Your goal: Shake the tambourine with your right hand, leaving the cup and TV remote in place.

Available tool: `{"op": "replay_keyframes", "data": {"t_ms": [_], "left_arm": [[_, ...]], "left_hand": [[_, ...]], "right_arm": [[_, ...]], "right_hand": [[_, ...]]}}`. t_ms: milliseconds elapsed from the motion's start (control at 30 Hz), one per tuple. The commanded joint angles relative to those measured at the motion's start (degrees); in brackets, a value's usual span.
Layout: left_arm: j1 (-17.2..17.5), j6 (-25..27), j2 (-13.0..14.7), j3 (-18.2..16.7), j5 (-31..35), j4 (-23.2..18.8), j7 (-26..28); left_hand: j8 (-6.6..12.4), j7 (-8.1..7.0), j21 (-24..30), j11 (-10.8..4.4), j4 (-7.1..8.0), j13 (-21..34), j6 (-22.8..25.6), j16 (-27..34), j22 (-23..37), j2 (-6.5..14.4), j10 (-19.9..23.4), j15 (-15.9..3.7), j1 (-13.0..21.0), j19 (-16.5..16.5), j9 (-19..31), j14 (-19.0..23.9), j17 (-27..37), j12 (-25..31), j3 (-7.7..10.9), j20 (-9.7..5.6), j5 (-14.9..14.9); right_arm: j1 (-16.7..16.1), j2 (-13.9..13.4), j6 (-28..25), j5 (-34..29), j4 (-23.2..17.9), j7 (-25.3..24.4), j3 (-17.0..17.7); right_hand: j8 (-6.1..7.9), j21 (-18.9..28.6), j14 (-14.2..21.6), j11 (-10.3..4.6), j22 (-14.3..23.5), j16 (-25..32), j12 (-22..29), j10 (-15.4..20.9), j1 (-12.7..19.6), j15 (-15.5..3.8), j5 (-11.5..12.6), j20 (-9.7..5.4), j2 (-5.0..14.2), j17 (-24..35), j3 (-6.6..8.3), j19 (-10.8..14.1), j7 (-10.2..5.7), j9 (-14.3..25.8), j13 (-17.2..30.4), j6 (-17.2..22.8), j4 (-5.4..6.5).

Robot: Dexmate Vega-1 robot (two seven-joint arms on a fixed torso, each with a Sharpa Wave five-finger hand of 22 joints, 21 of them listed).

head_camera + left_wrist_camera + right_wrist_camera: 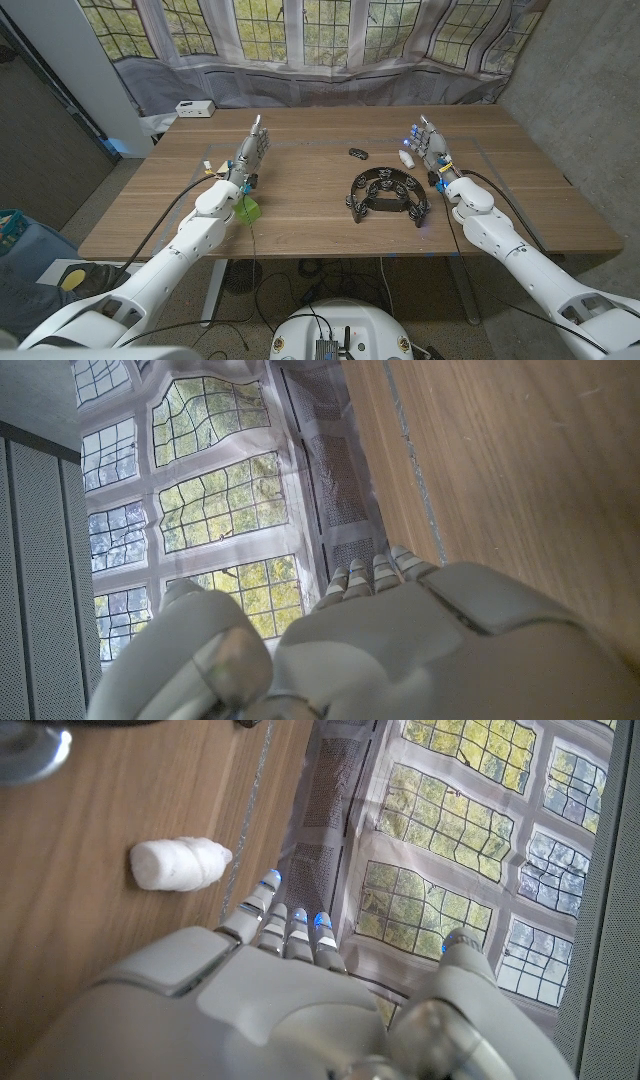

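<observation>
Wooden table (300, 225) w/ leaded windows (300, 25) behind, grey concrete wall (585, 90) rt.

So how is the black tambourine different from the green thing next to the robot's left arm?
The tambourine is black; the green object is bright green. The tambourine is a much larger half-moon frame, while the green object is a small lump, partly hidden by the left arm. The tambourine lies nearer the right robot hand, the green object nearer the left robot hand. Both sit on the wooden table, untouched.

table (300, 215): matt wood | tambourine (388, 195): glossy black | hands: smooth plastic
</observation>
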Motion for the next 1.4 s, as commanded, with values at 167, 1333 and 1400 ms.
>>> {"op": "replay_keyframes", "data": {"t_ms": [167,1333,1400], "left_arm": [[0.99,-0.44,0.45,-0.31,0.67,-1.83,1.48],[3.00,-3.90,1.02,-0.26,2.75,-3.81,1.68],[2.79,-3.87,1.20,-0.05,3.19,-3.79,1.59]], "left_hand": [[0.45,0.39,0.30,0.56,-0.22,0.06,0.36,0.39,0.31,0.27,0.52,0.64,0.72,-0.50,0.09,0.27,0.14,0.40,-0.38,0.00,0.29],[1.87,0.31,1.87,0.64,-1.57,0.04,9.97,1.65,0.27,1.82,8.97,0.51,3.08,6.64,0.11,8.49,0.08,2.46,0.42,1.27,-0.28],[1.95,0.49,1.95,0.75,-1.64,0.04,10.63,1.69,0.26,1.89,9.45,0.67,3.20,7.16,0.11,9.00,0.08,2.55,0.46,1.38,-0.32]], "right_arm": [[0.93,1.36,6.55,-1.50,4.06,2.52,-0.23],[-8.16,-2.75,10.51,-2.82,-8.40,-1.27,2.38],[-8.52,-2.78,11.06,-2.80,-8.79,-1.26,2.58]], "right_hand": [[0.43,0.18,0.20,0.03,0.25,0.32,0.38,0.53,0.58,0.32,0.25,0.03,0.06,0.24,0.36,0.46,-0.41,0.12,0.16,0.70,-0.15],[0.94,0.39,2.90,0.21,0.31,1.11,0.98,3.91,0.78,0.14,0.06,0.20,0.53,0.46,0.10,3.01,-0.54,0.25,0.37,3.30,-0.25],[0.93,0.37,2.89,0.19,0.31,1.09,0.97,3.94,0.80,0.14,0.06,0.21,0.56,0.47,0.09,3.00,-0.58,0.25,0.38,3.34,-0.25]]}}
